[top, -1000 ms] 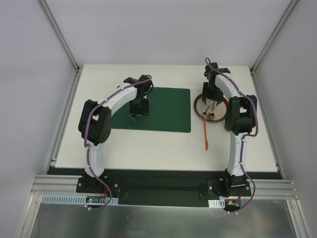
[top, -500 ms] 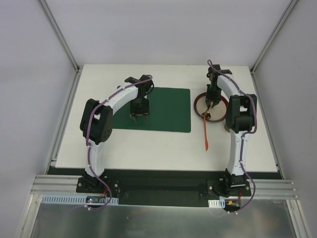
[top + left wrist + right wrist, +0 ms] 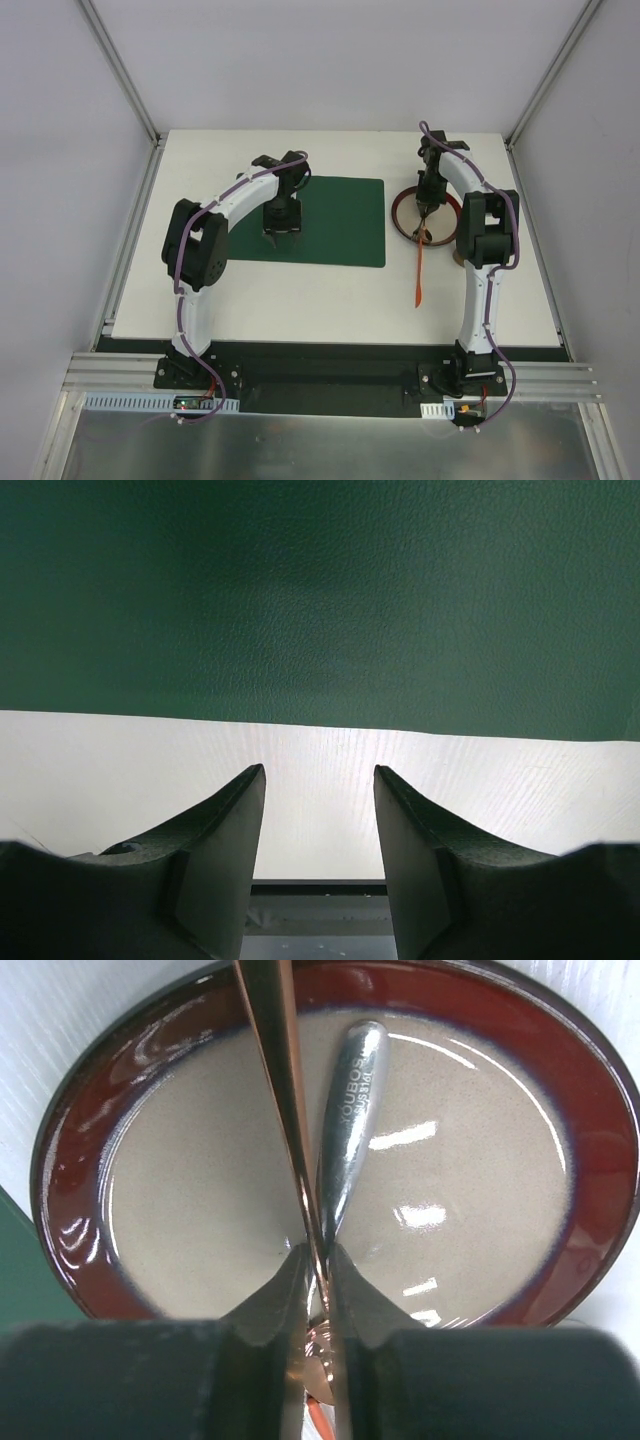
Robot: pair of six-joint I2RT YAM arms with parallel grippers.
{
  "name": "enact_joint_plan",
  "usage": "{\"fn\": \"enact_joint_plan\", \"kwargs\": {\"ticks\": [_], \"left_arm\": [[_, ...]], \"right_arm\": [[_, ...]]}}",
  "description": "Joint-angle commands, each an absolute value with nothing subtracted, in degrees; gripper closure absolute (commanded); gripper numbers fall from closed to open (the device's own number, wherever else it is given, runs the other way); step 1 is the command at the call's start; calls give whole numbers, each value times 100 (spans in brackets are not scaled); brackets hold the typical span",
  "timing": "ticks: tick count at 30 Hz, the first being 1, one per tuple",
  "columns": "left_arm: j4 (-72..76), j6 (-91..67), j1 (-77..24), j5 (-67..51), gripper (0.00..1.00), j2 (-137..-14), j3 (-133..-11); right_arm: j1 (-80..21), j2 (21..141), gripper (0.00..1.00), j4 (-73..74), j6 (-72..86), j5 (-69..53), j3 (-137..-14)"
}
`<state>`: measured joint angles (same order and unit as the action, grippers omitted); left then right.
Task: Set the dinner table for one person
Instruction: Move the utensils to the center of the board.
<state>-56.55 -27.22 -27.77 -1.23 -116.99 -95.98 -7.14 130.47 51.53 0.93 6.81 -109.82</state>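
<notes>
Dinner table awaits cutlery — right gripper pinches a copper handle over the plate, left gripper spread — next, likely a clean lift.

The placemat lay around the middle of the table, and the plate sat on the table just beside the mat's right edge, a sliver of tabletop between them. Over the plate a spoon and a second utensil ran side by side from front to back, the second on the right, resting in the plate. A third utensil lay on the table in front of the plate, lengthwise toward the near edge.
</notes>
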Motion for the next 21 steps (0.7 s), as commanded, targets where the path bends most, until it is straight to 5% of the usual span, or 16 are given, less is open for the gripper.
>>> {"fn": "enact_joint_plan", "kwargs": {"ticks": [1,3,21], "left_arm": [[-5889,-2716,-2812,-53,53,-11628,-9747],[-5889,-2716,-2812,-44,53,-11619,-9747],[-5915,-2725,-2812,-53,54,-11575,-9774]], "right_arm": [[-668,13096,93,5168,123,571,-10749],[-677,13078,99,5177,132,571,-10740],[-650,12683,99,5203,167,747,-10767]]}}
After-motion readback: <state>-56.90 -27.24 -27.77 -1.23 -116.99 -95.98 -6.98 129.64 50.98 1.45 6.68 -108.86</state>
